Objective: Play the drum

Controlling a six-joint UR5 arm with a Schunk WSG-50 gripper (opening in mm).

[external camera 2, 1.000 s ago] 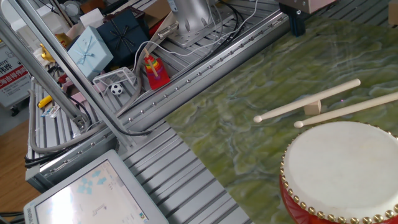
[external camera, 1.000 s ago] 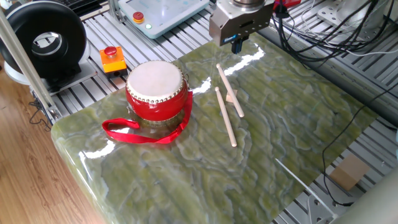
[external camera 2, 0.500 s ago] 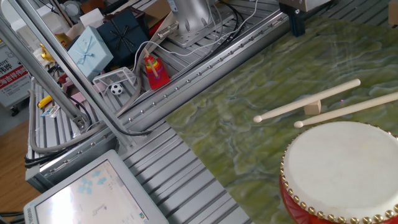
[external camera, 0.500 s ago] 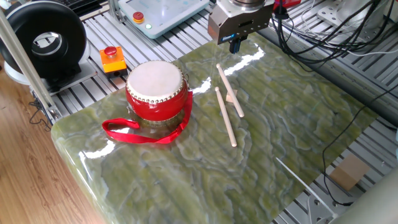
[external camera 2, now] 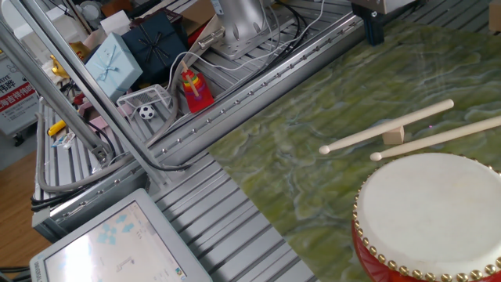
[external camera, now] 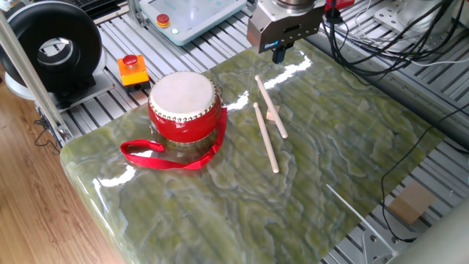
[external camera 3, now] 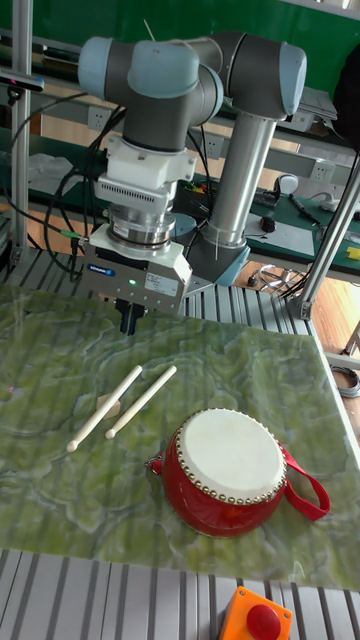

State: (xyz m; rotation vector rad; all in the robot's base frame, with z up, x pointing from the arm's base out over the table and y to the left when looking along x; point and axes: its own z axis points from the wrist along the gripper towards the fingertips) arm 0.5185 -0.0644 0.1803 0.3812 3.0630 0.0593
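The red drum (external camera: 185, 103) with a white skin and pale studs stands on the green marbled table (external camera: 330, 161), its red ribbon strap (external camera: 165, 155) trailing in front. The drum (external camera 3: 233, 468) is also in the tall fixed view, and in the other fixed view the drum (external camera 2: 434, 207) is cut off by the frame. Two wooden drumsticks (external camera: 270, 108) (external camera: 265, 138) lie to its right, one propped on a small wooden block (external camera: 274, 114). My gripper (external camera: 278, 51) hangs above the sticks' far ends, and its dark fingers look shut with nothing held. My gripper (external camera 3: 131, 318) also shows in the tall fixed view.
A black round fan-like device (external camera: 51, 48) and an orange box with a red button (external camera: 133, 70) sit left of the table. A teach pendant (external camera: 190, 15) lies behind. Cables (external camera: 381, 37) run along the right. Gift boxes (external camera 2: 117, 55) and clutter fill the frame beyond.
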